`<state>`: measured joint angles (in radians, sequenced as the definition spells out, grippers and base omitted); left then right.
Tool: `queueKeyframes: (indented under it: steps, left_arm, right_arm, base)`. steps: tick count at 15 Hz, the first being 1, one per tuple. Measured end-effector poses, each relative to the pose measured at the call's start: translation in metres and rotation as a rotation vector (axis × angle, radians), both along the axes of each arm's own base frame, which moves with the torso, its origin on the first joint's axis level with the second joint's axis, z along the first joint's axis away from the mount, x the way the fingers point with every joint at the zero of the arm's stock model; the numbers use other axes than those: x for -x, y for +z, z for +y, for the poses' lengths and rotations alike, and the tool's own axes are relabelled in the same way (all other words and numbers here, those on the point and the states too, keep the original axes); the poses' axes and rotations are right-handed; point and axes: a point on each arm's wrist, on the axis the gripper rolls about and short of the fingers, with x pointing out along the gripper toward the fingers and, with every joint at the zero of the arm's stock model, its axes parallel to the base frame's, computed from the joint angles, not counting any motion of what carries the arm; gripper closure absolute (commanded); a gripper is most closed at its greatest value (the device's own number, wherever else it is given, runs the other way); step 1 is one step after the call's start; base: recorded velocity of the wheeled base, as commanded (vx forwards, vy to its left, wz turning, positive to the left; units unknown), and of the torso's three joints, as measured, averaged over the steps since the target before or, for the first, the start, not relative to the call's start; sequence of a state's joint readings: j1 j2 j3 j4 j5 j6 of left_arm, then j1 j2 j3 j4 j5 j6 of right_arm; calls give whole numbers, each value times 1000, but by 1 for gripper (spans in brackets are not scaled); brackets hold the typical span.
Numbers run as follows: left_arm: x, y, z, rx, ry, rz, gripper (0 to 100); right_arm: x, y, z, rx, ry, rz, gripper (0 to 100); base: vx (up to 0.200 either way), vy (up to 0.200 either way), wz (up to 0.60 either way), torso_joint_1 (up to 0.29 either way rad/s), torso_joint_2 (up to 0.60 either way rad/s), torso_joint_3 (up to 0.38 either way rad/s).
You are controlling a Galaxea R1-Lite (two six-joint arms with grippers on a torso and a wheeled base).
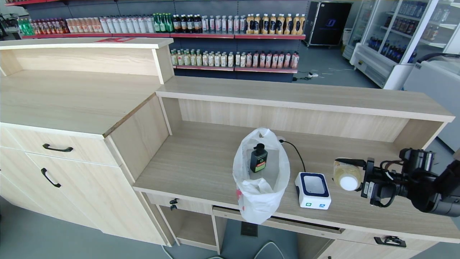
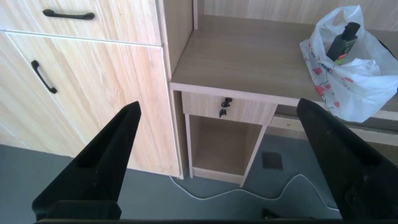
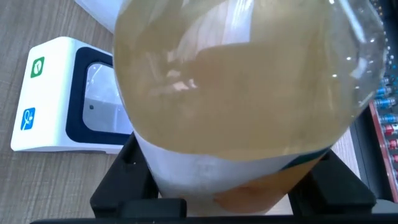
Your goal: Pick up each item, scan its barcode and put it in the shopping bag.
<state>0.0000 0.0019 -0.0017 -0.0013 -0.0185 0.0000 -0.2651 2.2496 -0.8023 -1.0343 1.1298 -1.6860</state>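
Pale-yellow drink bottle [image 1: 348, 179], white cap facing the head camera, lies sideways, pinched between the fingers of the right gripper [image 1: 345, 174] just right of the barcode scanner [image 1: 313, 189], over the wooden counter [image 1: 201, 162]. Just left of the scanner stands the white shopping bag [image 1: 262, 196], a dark bottle [image 1: 258, 158] inside. Well left of the scanner, the left gripper [image 2: 219, 109] hangs spread wide, holding nothing.

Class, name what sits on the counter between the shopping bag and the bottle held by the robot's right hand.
The white barcode scanner lies there, between shopping bag and bottle, as the head view shows.
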Motion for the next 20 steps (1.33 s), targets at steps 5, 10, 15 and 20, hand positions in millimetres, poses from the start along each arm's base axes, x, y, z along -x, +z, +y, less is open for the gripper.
queueKeyframes:
  steps: [5,10,15,20]
  left_arm:
    - [0,0,0,0,0,0,0]
    - [0,0,0,0,0,0,0]
    - [0,0,0,0,0,0,0]
    - [0,0,0,0,0,0,0]
  right_arm:
    - [-10,-8,12,-6,51,-4,100]
    - [-18,-16,17,-7,69,-1,100]
    - [-25,-22,25,-8,93,1,100]
    - [-35,-23,32,-12,111,-5,100]
  base:
    - [0,0,0,0,0,0]
    - [0,0,0,0,0,0]
    - [0,0,0,0,0,0]
    - [0,0,0,0,0,0]
